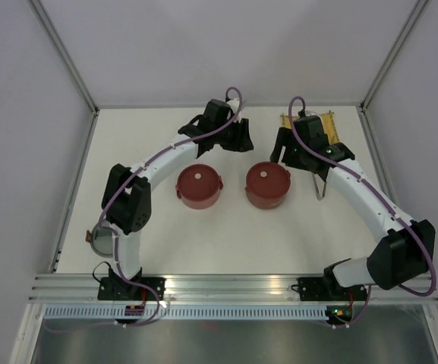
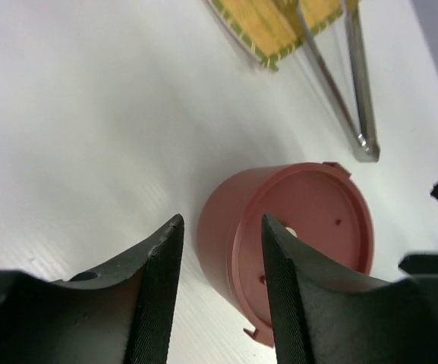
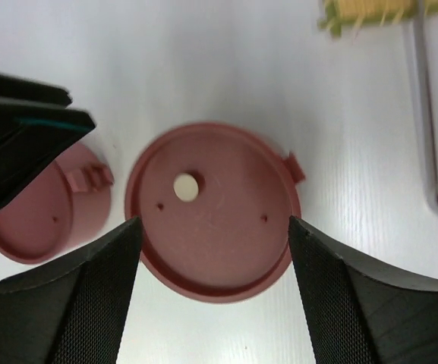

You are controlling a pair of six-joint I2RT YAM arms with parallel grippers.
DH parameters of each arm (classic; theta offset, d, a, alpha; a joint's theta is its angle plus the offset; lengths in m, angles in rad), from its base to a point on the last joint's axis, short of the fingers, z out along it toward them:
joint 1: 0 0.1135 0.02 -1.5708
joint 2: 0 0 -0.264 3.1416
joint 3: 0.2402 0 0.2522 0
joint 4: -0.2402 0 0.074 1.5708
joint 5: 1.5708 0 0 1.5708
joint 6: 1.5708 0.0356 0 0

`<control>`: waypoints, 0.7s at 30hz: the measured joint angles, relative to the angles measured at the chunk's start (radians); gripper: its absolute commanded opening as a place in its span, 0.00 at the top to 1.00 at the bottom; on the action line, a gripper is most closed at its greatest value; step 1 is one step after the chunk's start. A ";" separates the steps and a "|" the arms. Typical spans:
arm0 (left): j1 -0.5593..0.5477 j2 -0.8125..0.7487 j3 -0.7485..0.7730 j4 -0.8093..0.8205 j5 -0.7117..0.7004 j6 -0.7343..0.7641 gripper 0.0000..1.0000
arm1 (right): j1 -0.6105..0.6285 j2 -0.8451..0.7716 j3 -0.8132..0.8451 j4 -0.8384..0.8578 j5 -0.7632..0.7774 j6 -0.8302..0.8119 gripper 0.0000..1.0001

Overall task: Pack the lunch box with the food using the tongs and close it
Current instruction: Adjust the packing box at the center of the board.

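- Right pincer (image 3: 214, 224) is held wide open directly above the right bowl (image 1: 267, 199); nothing is gripped, and contact with the lid cannot be told.
- Left pincer (image 2: 220, 227) is likewise open and empty, behind and to the left of the right bowl.
- Left bowl (image 1: 198, 196) is set just left of the right bowl, not touching it; both stand upright on the desk (image 1: 165, 235).
- Both bowls are capped by flat red lids (image 3: 219, 243), so the contents are hidden. No food is seen anywhere.
- Tongs (image 1: 321, 186) are laid on the desk just right of the right bowl, unheld. Yellow mat (image 1: 310, 121) is behind the right bowl, to its right.
- Step judged: approach stage, ahead of a grasp.
- Next move, if stacking is wanted: the open jaws are to be lowered either side of the right bowl's wall, kept clear of the rim tabs, then closed squarely before any lift.
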 measured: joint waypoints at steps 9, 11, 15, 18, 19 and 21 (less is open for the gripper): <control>0.013 -0.365 -0.261 0.009 -0.137 -0.195 0.47 | -0.145 0.104 0.108 0.050 -0.143 -0.165 0.16; 0.000 -0.428 -0.350 0.027 -0.178 -0.267 0.47 | -0.170 0.142 0.085 0.071 -0.202 -0.203 0.16; -0.032 -0.470 -0.502 0.046 -0.233 -0.401 0.47 | -0.170 0.201 0.046 0.093 -0.274 -0.264 0.17; -0.073 -0.463 -0.544 0.043 -0.267 -0.467 0.47 | -0.168 0.211 0.023 0.114 -0.294 -0.290 0.19; -0.091 -0.460 -0.544 0.045 -0.278 -0.486 0.47 | -0.170 0.212 0.017 0.124 -0.300 -0.297 0.21; -0.128 -0.458 -0.544 0.058 -0.307 -0.523 0.48 | -0.173 0.222 0.010 0.145 -0.307 -0.307 0.22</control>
